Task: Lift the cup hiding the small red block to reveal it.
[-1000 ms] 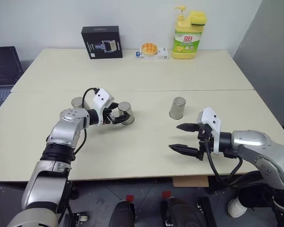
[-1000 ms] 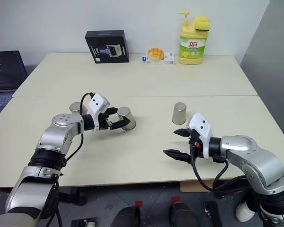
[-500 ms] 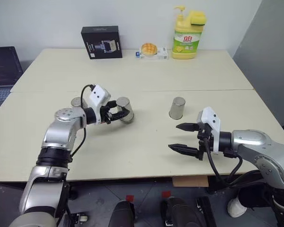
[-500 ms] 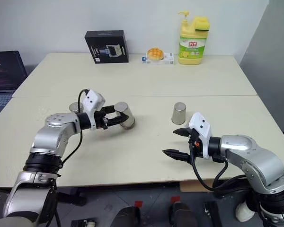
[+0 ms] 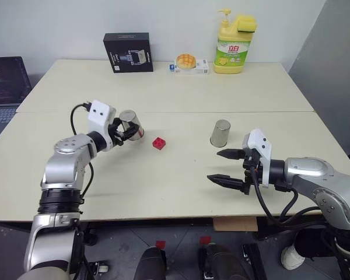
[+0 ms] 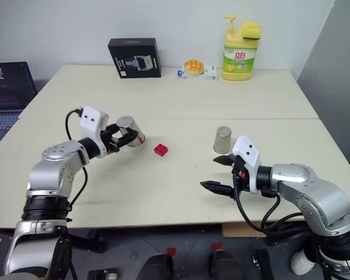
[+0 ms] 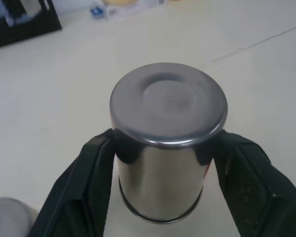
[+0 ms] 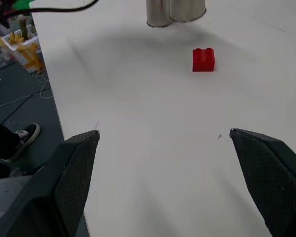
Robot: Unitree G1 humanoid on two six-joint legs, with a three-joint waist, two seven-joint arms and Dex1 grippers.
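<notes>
Steel cup [image 5: 131,124] sits pinched between the 2 black fingers of the left gripper [image 5: 121,129], tilted with its closed base toward the camera and lifted clear of the table [image 5: 181,175]. The left arm reaches forward from the left side, elbow bent, wrist angled in toward the table's middle. In the left wrist view the cup's base [image 7: 168,102] faces the camera, and the fingers [image 7: 84,187] press its wall from both sides.

Just right of the lifted cup, the small red block [image 5: 158,143] lies uncovered on the tabletop, apart from the cup. A second steel cup [image 5: 220,133] stands upside-down farther right.

The right gripper [image 5: 227,166] hovers low over the near right part of the table, its fingers spread wide and holding nothing, forearm coming in from the right.

Along the far edge stand a black box [image 5: 128,52], a small packet [image 5: 186,62] with an orange round on top, and a yellow pump bottle [image 5: 232,44] with a green label; its writing reads 立白. A laptop [image 5: 6,87] sits at the left.
</notes>
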